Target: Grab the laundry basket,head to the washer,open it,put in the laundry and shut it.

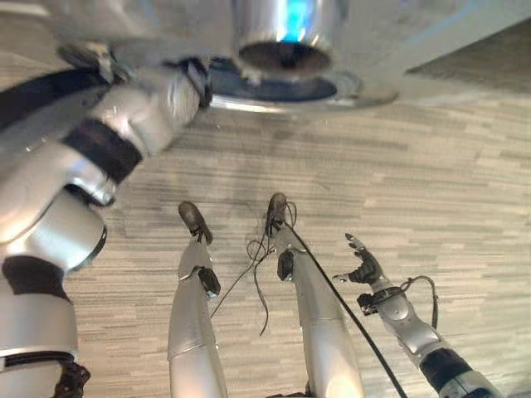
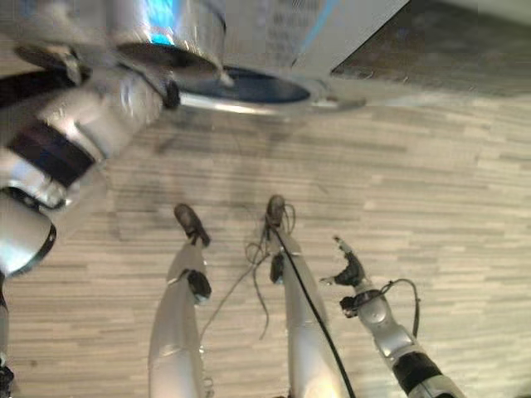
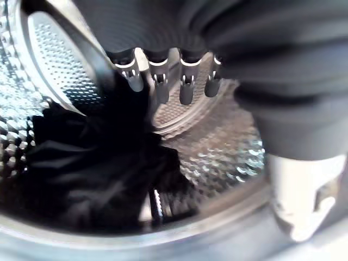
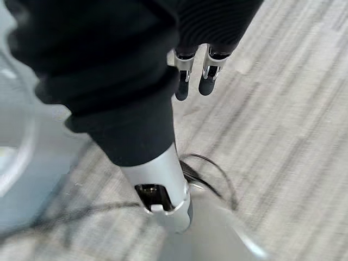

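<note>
The washer stands at the top of the eye views, its round chrome-rimmed opening facing me. My left arm reaches into that opening. In the left wrist view my left hand is inside the perforated steel drum, open, its fingers straight and holding nothing. A heap of dark laundry lies on the drum's floor just below those fingers. My right hand hangs low at my right side over the floor, open, with relaxed fingers and nothing in it.
Pale wood-look floor stretches in front of the washer and to my right. A dark panel is on the washer at the upper right. A raised drum paddle stands near the laundry.
</note>
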Motion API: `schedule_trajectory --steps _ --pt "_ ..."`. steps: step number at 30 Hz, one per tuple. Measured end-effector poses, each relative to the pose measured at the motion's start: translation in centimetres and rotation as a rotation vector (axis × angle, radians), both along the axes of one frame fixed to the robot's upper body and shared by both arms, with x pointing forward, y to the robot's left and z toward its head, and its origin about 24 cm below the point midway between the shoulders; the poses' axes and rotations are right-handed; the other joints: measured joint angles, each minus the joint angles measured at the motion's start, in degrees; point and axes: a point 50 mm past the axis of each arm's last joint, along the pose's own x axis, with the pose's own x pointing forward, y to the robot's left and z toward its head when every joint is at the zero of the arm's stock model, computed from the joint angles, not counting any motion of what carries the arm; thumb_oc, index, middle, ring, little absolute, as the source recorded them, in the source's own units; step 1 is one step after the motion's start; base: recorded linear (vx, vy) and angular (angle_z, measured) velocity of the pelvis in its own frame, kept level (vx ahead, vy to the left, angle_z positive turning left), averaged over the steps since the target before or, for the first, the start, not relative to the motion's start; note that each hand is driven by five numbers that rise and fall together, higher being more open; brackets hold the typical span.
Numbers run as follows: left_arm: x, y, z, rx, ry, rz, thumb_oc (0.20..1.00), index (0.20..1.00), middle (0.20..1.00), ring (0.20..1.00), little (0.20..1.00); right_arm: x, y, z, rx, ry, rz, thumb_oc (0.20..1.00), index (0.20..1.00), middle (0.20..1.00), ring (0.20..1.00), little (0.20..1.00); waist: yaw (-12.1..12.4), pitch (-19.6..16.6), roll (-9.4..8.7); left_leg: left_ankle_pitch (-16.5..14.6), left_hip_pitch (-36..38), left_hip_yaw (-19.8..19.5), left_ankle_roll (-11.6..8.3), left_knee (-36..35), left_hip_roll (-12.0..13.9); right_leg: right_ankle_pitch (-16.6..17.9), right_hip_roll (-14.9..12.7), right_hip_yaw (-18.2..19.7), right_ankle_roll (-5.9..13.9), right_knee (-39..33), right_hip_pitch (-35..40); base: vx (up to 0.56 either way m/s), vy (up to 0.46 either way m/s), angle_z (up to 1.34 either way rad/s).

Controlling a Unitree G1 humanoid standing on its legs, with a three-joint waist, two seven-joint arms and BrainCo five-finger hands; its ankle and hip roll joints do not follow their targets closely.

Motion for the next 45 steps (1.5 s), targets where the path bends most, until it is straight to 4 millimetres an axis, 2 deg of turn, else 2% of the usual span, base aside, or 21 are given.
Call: schedule_trajectory --steps 1,3,4,5,7,8,10,11,13,14,15,16,17,18,19,23,24,29,32,38,45 --pt "-1.1 0.7 -1.4 -0.094 0.039 -0.046 1.0 1.0 1.0 1.0 1.0 -0.4 -0.2 -0.5 -0.013 0.018 -0.01 1.0 1.0 1.0 1.0 1.0 -0.04 0.01 0.0 0.07 2.25 0.37 -0.07 -1.04 0.02 0.08 0.22 0.05 0.08 -1.1 2.1 0.04 -0.011 -0.12" --pt "-2.0 0.9 -5.0 -0.115 0.154 -0.082 1.0 1.0 1.0 1.0 1.0 -2.0 -0.8 -2.1 -0.052 0.103 -0.02 1.0 1.0 1.0 1.0 1.0 1.18 -0.02 0.02 0.4 7.43 0.53 -0.54 -2.73 0.07 0.07 0.59 -0.16 0.07 -2.47 7.0 0.05 -0.003 -0.03" --pt "-2.6 1.9 -6.9 -0.147 0.228 -0.07 1.0 1.0 1.0 1.0 1.0 -2.6 -0.7 -2.9 -0.05 0.14 -0.024 1.0 1.0 1.0 1.0 1.0 1.8 -0.11 0.17 0.23 9.63 0.36 -0.71 -3.09 0.09 0.06 1.06 -0.38 0.07 -3.41 9.71 0.05 0.0 -0.06" --pt "-3.8 3.1 -9.1 -0.27 0.284 -0.065 1.0 1.0 1.0 1.0 1.0 -3.0 -0.5 -3.6 -0.043 0.164 -0.039 1.0 1.0 1.0 1.0 1.0 1.0 -0.19 0.02 -0.38 12.32 0.46 -1.23 -3.83 0.37 0.06 1.46 -0.31 0.08 -4.27 12.19 0.05 0.019 -0.09" --pt "-5.1 3.9 -12.9 -0.351 0.393 -0.045 1.0 1.0 1.0 1.0 1.0 -4.0 -0.5 -4.8 -0.05 0.219 -0.042 1.0 1.0 1.0 1.0 1.0 1.63 -0.2 0.05 -0.29 15.89 0.48 -1.31 -4.59 0.19 0.06 1.74 -0.25 0.08 -5.72 15.83 0.11 0.054 -0.06" --pt "-7.4 5.6 -16.4 -0.514 0.471 0.008 1.0 1.0 1.0 1.0 1.0 -5.0 -0.7 -6.3 -0.06 0.302 -0.068 1.0 1.0 1.0 1.0 1.0 3.22 -0.28 0.26 -0.72 19.86 0.47 -1.7 -4.9 0.03 -0.26 1.97 -0.39 0.45 -6.92 20.42 0.11 0.063 -0.01" --pt "-8.8 6.6 -19.1 -0.685 0.52 0.079 1.0 1.0 1.0 1.0 1.0 -6.0 -1.9 -7.4 -0.101 0.373 -0.108 1.0 1.0 1.0 1.0 1.0 4.71 -1.04 1.26 -1.16 23.73 0.41 -1.95 -5.77 0.18 -0.74 1.98 -0.4 0.77 -7.86 24.54 0.11 0.083 0.15" --pt "-10.0 6.6 -21.6 -0.739 0.598 0.115 1.0 1.0 1.0 1.0 1.0 -6.8 -2.2 -8.0 -0.123 0.41 -0.105 1.0 1.0 1.0 1.0 1.0 6.47 -3.14 2.58 -1.55 25.49 0.02 -1.91 -6.88 -0.48 -1.21 1.87 -1.07 1.43 -8.51 26.56 0.07 0.056 0.27" --pt "-11.0 7.1 -24.0 -0.788 0.673 0.174 1.0 1.0 1.0 1.0 1.0 -7.8 -3.2 -8.6 -0.154 0.453 -0.119 1.0 1.0 1.0 1.0 1.0 7.1 -4.24 3.09 -1.26 29.89 0.01 -1.62 -8.4 -1.05 -1.79 1.87 -1.18 2.08 -9.44 30.54 0.12 0.095 0.25" --pt "-11.2 7.0 -24.3 -0.75 0.702 0.166 1.0 1.0 1.0 1.0 1.0 -8.1 -3.1 -8.7 -0.151 0.458 -0.115 1.0 1.0 1.0 1.0 1.0 7.17 -5.95 3.34 -1.32 29.61 -0.64 -1.59 -8.62 -1.33 -2.53 1.6 -1.45 2.58 -9.36 30.35 0.21 0.156 0.22" --pt "-11.8 7.9 -26.3 -0.793 0.747 0.229 1.0 1.0 1.0 1.0 1.0 -7.9 -2.9 -9.1 -0.162 0.489 -0.109 1.0 1.0 1.0 1.0 1.0 7.05 -6.69 3.46 -1.28 32.22 -1.02 -1.44 -9.75 -1.71 -2.14 1.06 -1.64 2.88 -9.66 33.5 0.09 0.062 0.18" --pt "-12.1 7.7 -28.2 -0.836 0.799 0.286 1.0 1.0 1.0 1.0 1.0 -8.2 -2.8 -9.4 -0.158 0.506 -0.117 1.0 1.0 1.0 1.0 1.0 6.92 -6.77 3.59 -1.09 35.24 -1.17 -1.4 -10.94 -2.15 -1.94 1.11 -1.73 3.26 -10.84 36.58 0.15 0.123 0.08" --pt "-13.8 7.9 -31.7 -0.851 0.922 0.391 1.0 1.0 1.0 1.0 1.0 -9.3 -2.8 -10.1 -0.154 0.55 -0.129 1.0 1.0 1.0 1.0 1.0 6.74 -8.23 3.51 -1.09 40.17 -1.09 -1.37 -13.04 -2.58 -1.69 1.15 -1.82 3.88 -13.44 41.72 0.06 0.061 0.04" --pt "-15.7 7.8 -33.9 -0.839 1.011 0.439 1.0 1.0 1.0 1.0 1.0 -10.4 -2.7 -10.6 -0.15 0.58 -0.134 1.0 1.0 1.0 1.0 1.0 6.67 -11.16 3.39 -1.48 40.97 -1.03 -1.45 -13.97 -2.78 -1.9 1.23 -1.83 4.33 -14.83 43.01 0.13 0.112 0.07" --pt "-18.8 7.7 -37.5 -0.852 1.146 0.558 1.0 1.0 1.0 1.0 1.0 -12.1 -3.0 -11.5 -0.153 0.64 -0.152 1.0 1.0 1.0 1.0 1.0 7.14 -14.5 3.13 -0.91 43.98 -1.3 -1.3 -15.97 -3.21 -0.92 1.68 -2.01 4.91 -18.27 46.53 0.17 0.087 0.1" --pt "-24.3 8.2 -42.1 -0.924 1.314 0.837 1.0 1.0 1.0 1.0 1.0 -14.0 -2.8 -12.6 -0.143 0.727 -0.19 1.0 1.0 1.0 1.0 1.0 7.16 -16.89 2.07 -1.21 48.53 -1.59 -1.48 -17.25 -4.0 1.75 2.03 -3.2 4.95 -25.27 54.15 0.11 0.061 0.12" --pt "-26.6 8.6 -43.2 -0.942 1.356 0.942 1.0 1.0 1.0 1.0 1.0 -14.2 -2.8 -12.7 -0.131 0.732 -0.203 1.0 1.0 1.0 1.0 1.0 7.12 -18.74 2.14 -1.27 49.23 -1.94 -1.54 -16.99 -4.12 1.86 2.11 -3.61 4.92 -25.19 54.9 0.11 0.06 0.04" --pt "-29.5 9.2 -44.5 -0.94 1.397 1.124 1.0 1.0 1.0 1.0 1.0 -14.5 -2.6 -12.8 -0.104 0.736 -0.232 1.0 1.0 1.0 1.0 1.0 7.14 -20.43 1.54 -1.82 52.16 -2.31 -1.58 -17.26 -4.06 1.27 2.11 -3.52 4.81 -25.21 58.08 0.09 0.025 0.04" --pt "-30.5 9.7 -44.7 -0.934 1.391 1.188 1.0 1.0 1.0 1.0 1.0 -15.9 -2.3 -13.5 -0.077 0.79 -0.259 1.0 1.0 1.0 1.0 1.0 7.12 -21.96 1.1 -2.18 52.91 -2.1 -1.52 -17.27 -3.84 0.8 2.28 -3.22 4.84 -25.2 58.64 0.05 0.02 -0.03" --pt "-30.4 9.5 -44.6 -0.924 1.394 1.169 1.0 1.0 1.0 1.0 1.0 -18.5 -2.5 -14.1 -0.065 0.866 -0.293 1.0 1.0 1.0 1.0 1.0 7.02 -22.42 1.09 -2.23 53.46 -1.21 -1.44 -17.29 -3.65 0.77 2.33 -2.01 4.89 -25.23 58.65 0.03 0.023 -0.09" --pt "-28.8 9.3 -44.3 -0.942 1.36 1.121 1.0 1.0 1.0 1.0 1.0 -19.0 -2.9 -14.1 -0.018 0.869 -0.361 1.0 1.0 1.0 1.0 1.0 6.97 -22.74 0.6 -2.11 53.45 -1.23 -1.63 -17.29 -3.73 1.04 2.27 -1.99 4.85 -25.21 58.59 0.02 0.019 -0.01"
